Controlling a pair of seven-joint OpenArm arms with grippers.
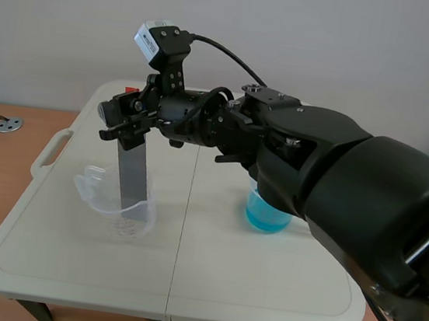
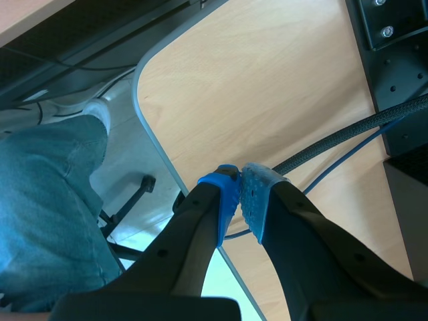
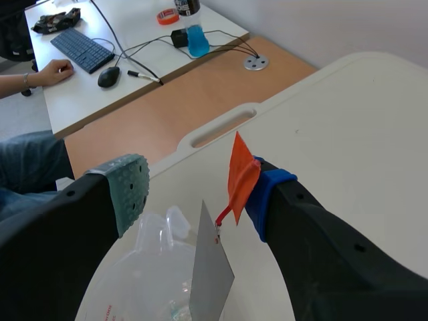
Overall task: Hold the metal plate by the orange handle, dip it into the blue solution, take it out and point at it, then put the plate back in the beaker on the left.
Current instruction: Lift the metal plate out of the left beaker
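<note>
**Metal plate (image 3: pixel 211 275) standing in the left beaker (image 1: pixel 134 225), right hand (image 3: pixel 198 192) spread around its orange handle (image 3: pixel 239 175)**

The right arm is reaching across the tabletop (image 1: pixel 207 281) so that its hand is hovering over the clear beaker, well apart from the blue solution (image 1: pixel 267 214); the plate is standing almost upright inside, the beaker carrying it, so nothing is needing to grip it. The fingers are standing wide apart and holding nothing; the handle is sitting just beside the blue pad (image 3: pixel 267 194), with the grey-green pad (image 3: pixel 128 190) well off on the other side; whether handle and pad are touching, I cannot tell. In my judgement this spread is suiting either the task's opening grasp or its final put-back; the views are not settling which. The left hand (image 2: pixel 241 195) is closed on nothing, pads meeting, and is hanging past a wooden desk (image 2: pixel 267 87), probably keeping the working space free.
</note>
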